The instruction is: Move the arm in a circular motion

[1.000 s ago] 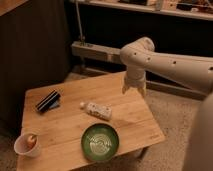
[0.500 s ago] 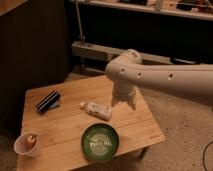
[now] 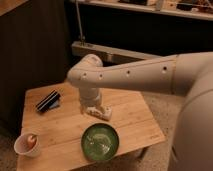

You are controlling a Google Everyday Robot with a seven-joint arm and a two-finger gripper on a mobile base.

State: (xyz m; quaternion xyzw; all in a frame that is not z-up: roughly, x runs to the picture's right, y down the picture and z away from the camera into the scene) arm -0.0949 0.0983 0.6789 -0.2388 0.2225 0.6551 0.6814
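Observation:
The arm (image 3: pixel 145 75) is off-white and tubular, with small dark holes along it. It reaches in from the right, and its rounded elbow (image 3: pixel 85 75) hangs over the middle of the wooden table (image 3: pixel 60 125). From the elbow the wrist points down to the gripper (image 3: pixel 89 106), which sits well above the tabletop, over the left end of a small white packet (image 3: pixel 100 111).
A green bowl (image 3: pixel 100 142) sits near the table's front edge. A white cup (image 3: pixel 27 144) with something orange inside stands at the front left corner. A dark striped flat object (image 3: pixel 48 100) lies at the back left. A grey ledge (image 3: pixel 115 52) runs behind the table.
The arm has swung left and toward the camera across the table. Its elbow went from the back right to over the table's middle, and the gripper moved sideways over the white packet.

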